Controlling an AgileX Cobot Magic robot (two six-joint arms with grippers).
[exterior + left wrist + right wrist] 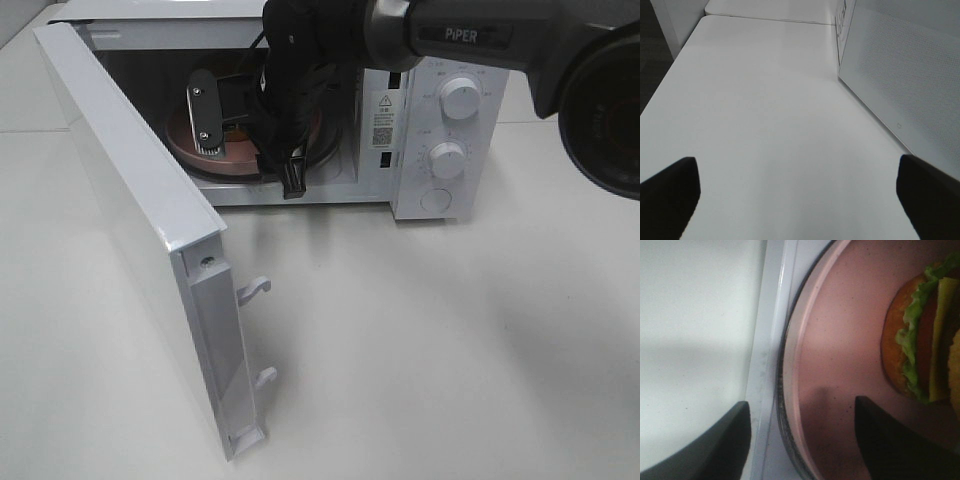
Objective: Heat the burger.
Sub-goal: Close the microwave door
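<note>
The burger (920,330), with a tan bun, green lettuce and dark and yellow layers, lies on its side on the round pink plate (840,340). The plate (185,135) sits inside the open white microwave (440,120). My right gripper (250,145) reaches into the cavity just over the plate. It is open, and in the right wrist view the right gripper (805,440) has its fingers on either side of the plate's front rim. The arm hides the burger in the high view. My left gripper (800,200) is open and empty above the table.
The microwave door (130,200) is swung wide open to the left, its latch hooks (255,288) pointing out over the table. Its outer face (900,80) stands close beside my left gripper. Two dials (460,98) are on the microwave's right panel.
</note>
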